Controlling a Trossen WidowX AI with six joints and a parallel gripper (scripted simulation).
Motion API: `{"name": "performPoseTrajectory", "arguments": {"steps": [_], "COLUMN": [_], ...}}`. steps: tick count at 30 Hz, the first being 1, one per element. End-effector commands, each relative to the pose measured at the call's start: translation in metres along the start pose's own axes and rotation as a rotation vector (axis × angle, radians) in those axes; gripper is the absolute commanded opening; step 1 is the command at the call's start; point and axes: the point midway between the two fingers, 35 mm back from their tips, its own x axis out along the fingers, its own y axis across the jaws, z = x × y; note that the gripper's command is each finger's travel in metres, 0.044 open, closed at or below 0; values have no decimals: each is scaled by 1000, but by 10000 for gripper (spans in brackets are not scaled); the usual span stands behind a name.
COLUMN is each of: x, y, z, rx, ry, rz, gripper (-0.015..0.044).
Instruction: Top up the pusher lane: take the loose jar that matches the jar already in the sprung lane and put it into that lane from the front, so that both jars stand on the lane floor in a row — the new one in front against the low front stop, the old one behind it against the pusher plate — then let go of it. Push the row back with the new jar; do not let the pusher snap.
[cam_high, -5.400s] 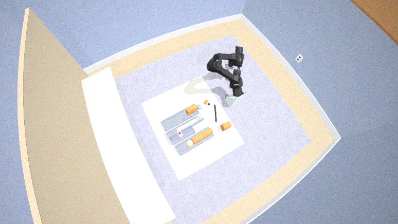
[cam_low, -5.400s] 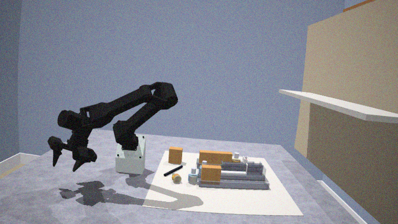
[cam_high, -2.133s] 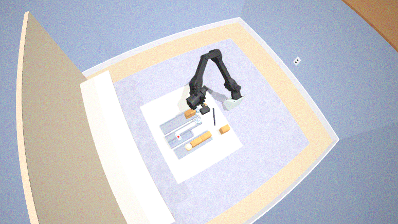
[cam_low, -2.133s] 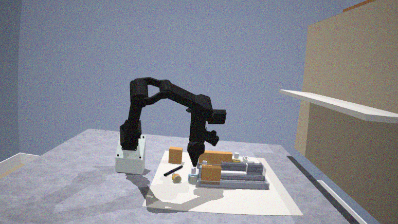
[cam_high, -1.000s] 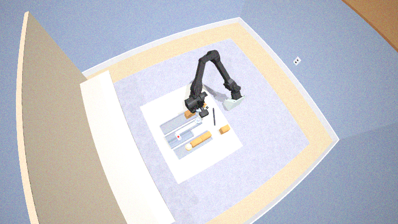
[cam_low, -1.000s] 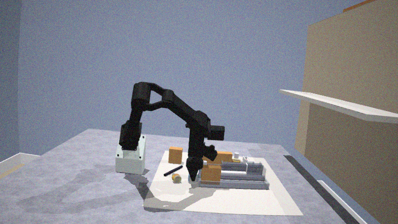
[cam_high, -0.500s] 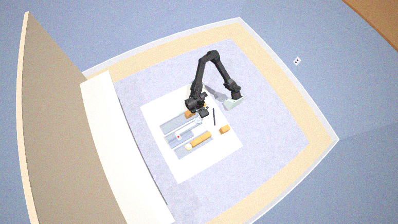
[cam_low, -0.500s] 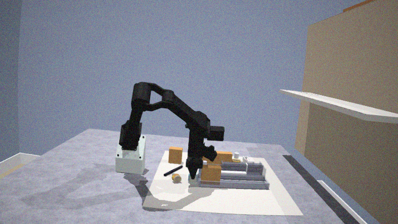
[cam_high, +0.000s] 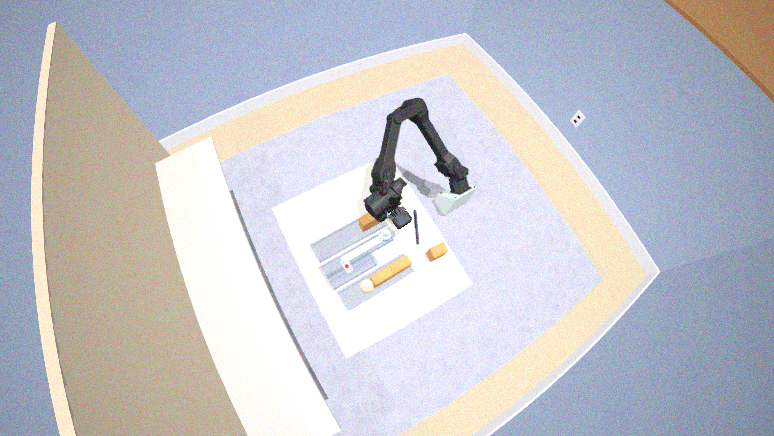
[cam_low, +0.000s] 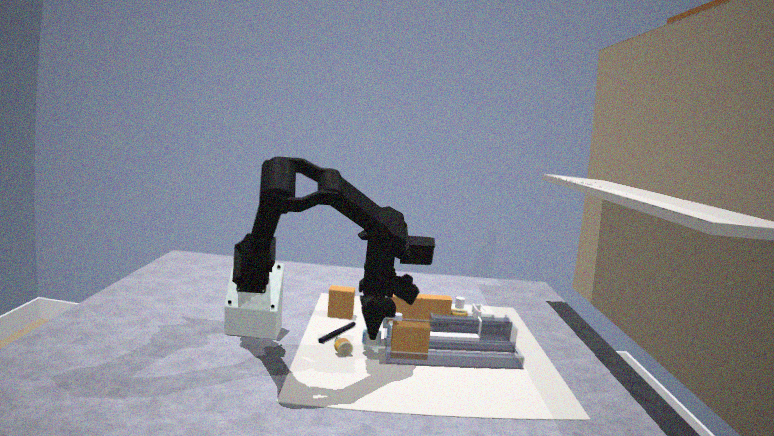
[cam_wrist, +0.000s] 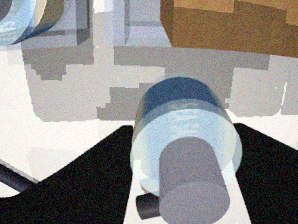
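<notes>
My gripper (cam_low: 372, 336) (cam_wrist: 182, 134) is shut on a clear bluish jar with a grey knob; I cannot tell whether its base touches the mat. The held jar (cam_wrist: 190, 117) is upright between the fingers, in front of the lanes; the arm hides it in the top view. A similar jar (cam_high: 385, 233) (cam_wrist: 17, 22) stands at the front end of the sprung lane, to the left in the wrist view. A white piece with a red dot (cam_high: 346, 265) is farther back. Contact between pusher plate and standing jar is not clear. A small amber jar (cam_low: 343, 346) lies on its side in front.
An orange box (cam_high: 368, 222) (cam_low: 410, 338) (cam_wrist: 215, 30) stands in the side lane just beyond the held jar. More orange boxes (cam_high: 400, 265) and a pale jar (cam_high: 366, 285) fill the other side lane. A black pen (cam_high: 416, 227) (cam_low: 336, 332) and a loose orange box (cam_high: 436, 251) (cam_low: 341, 302) are in front.
</notes>
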Motion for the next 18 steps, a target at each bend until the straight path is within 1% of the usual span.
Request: {"name": "performPoseTrajectory", "arguments": {"steps": [1,10,18], "x": [11,-40,-88], "y": [8,5,0], "z": [-17,0,6], "rx": [-73,12,91], "ry": [75,20,-24], "rz": [13,16,21], "gripper": [0,0,0]}}
